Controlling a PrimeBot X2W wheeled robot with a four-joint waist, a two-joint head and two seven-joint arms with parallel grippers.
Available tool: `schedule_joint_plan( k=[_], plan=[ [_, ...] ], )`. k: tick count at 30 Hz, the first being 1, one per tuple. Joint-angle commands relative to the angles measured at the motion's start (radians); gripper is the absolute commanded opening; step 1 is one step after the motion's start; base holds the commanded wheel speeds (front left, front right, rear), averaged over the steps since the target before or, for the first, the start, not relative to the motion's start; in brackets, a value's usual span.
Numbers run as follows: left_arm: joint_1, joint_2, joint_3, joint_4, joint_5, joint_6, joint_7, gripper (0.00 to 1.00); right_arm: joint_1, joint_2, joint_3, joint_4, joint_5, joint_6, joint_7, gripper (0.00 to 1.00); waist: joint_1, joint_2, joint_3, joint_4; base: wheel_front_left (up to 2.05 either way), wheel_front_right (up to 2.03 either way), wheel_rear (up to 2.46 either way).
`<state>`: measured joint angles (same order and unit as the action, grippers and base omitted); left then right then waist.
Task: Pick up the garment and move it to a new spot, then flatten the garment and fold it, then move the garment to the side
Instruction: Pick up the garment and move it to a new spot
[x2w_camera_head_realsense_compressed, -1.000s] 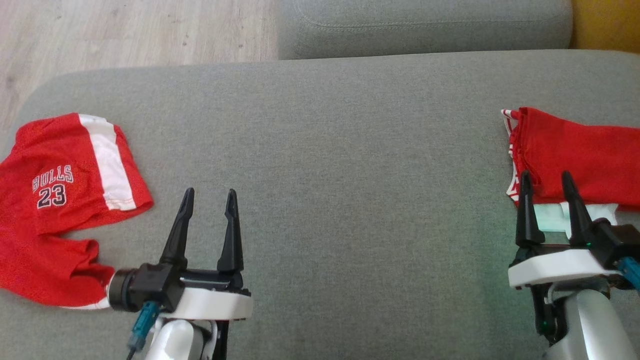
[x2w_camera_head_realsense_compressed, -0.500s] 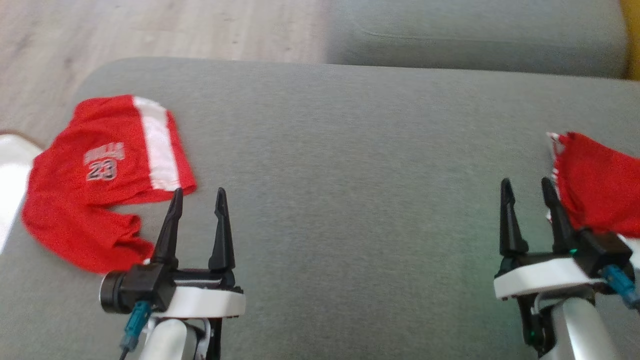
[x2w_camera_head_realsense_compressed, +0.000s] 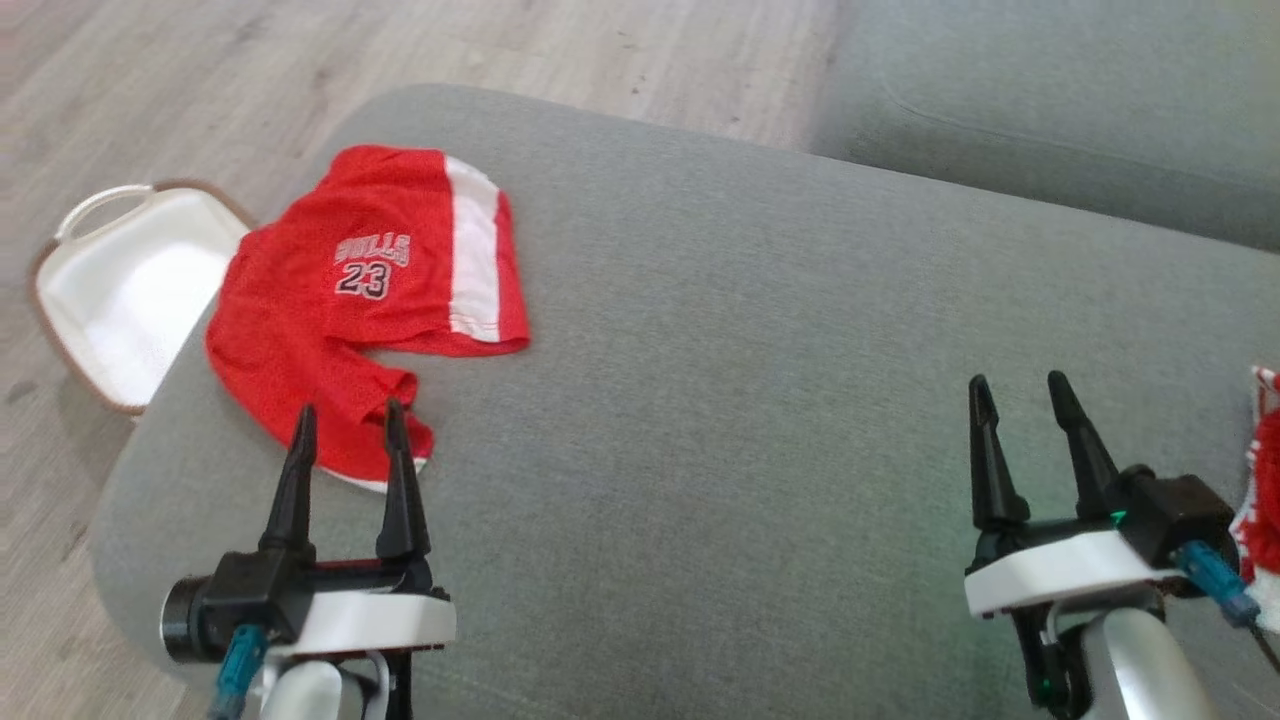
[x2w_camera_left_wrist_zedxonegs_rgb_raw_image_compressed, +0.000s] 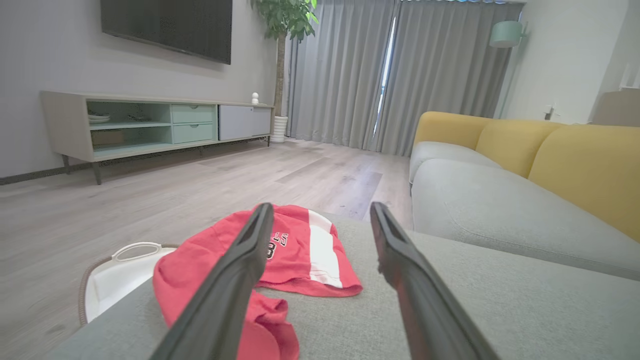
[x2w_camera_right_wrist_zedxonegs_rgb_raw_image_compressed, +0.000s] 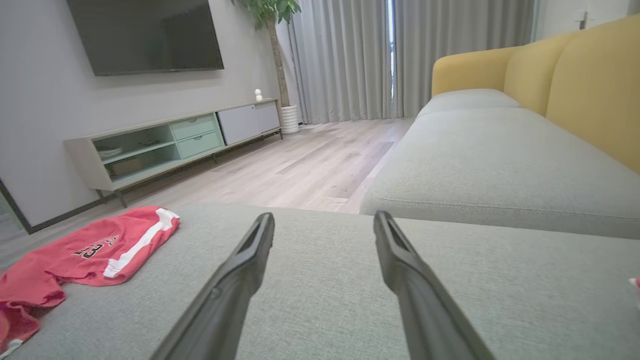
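A wide grey cushion (x2w_camera_head_realsense_compressed: 750, 350) of coarse woven fabric, rounded at its corners, carries red mesh shorts (x2w_camera_head_realsense_compressed: 370, 300) near its far left corner. The shorts lie crumpled, with a white side stripe and a printed 23, and one leg trails toward the left claw (x2w_camera_head_realsense_compressed: 349, 408). That claw's two long, dark, tapered fingers stand spread and hold nothing. In the head view their tips overlap the shorts' near hem, but they are held above the cloth, not touching it. The right claw (x2w_camera_head_realsense_compressed: 1016, 378), also spread and empty, hovers over plain cushion well apart from the shorts. Just to its right, at the picture's edge, sits a second red cloth (x2w_camera_head_realsense_compressed: 1265, 480) with white trim. Off the cushion's left edge, a white oval basket (x2w_camera_head_realsense_compressed: 130, 290) with a brown rim and loop handle stands on a pale wood floor (x2w_camera_head_realsense_compressed: 200, 80). The wrist views add the room: a dark wall screen (x2w_camera_left_wrist_zedxonegs_rgb_raw_image_compressed: 165, 25), a low console (x2w_camera_left_wrist_zedxonegs_rgb_raw_image_compressed: 150, 125) with drawers, a potted plant (x2w_camera_left_wrist_zedxonegs_rgb_raw_image_compressed: 287, 20), grey curtains (x2w_camera_left_wrist_zedxonegs_rgb_raw_image_compressed: 350, 75) and yellow sofa backs (x2w_camera_left_wrist_zedxonegs_rgb_raw_image_compressed: 550, 150). A broad stretch of grey fabric lies between the two claws.
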<state>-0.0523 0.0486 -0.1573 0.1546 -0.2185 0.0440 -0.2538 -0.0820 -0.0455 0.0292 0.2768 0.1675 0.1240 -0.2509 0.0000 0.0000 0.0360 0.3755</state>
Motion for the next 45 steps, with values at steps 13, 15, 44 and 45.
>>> schedule_joint_plan(
  k=[13, 15, 44, 45],
  plan=[
    [-0.017, 0.002, 0.071, -0.047, 0.007, 0.011, -0.008, 1.00, -0.006, -0.005, 0.039, -0.030, -0.001, 0.007, -0.011, 1.00, 0.0000, 0.0000, -0.001, 0.033, 0.00, 0.00, 0.00],
    [-0.027, 0.002, 0.090, -0.047, 0.008, 0.011, -0.008, 1.00, -0.010, -0.005, 0.040, -0.034, -0.005, 0.007, -0.011, 1.00, 0.0000, 0.0000, 0.010, 0.027, 0.00, 0.00, 0.00],
    [-0.708, 0.371, 0.108, 0.866, 0.099, -0.154, 0.482, 1.00, -0.090, -0.005, -0.031, -0.266, -0.151, 0.007, 0.096, 1.00, 0.0000, 0.0000, 0.304, -0.122, 0.00, 0.00, 0.00],
    [-0.716, 0.372, 0.110, 0.886, 0.094, -0.153, 0.489, 1.00, -0.090, -0.005, -0.032, -0.270, -0.152, 0.007, 0.097, 1.00, 0.0000, 0.0000, 0.309, -0.126, 0.00, 0.00, 0.00]
  ],
)
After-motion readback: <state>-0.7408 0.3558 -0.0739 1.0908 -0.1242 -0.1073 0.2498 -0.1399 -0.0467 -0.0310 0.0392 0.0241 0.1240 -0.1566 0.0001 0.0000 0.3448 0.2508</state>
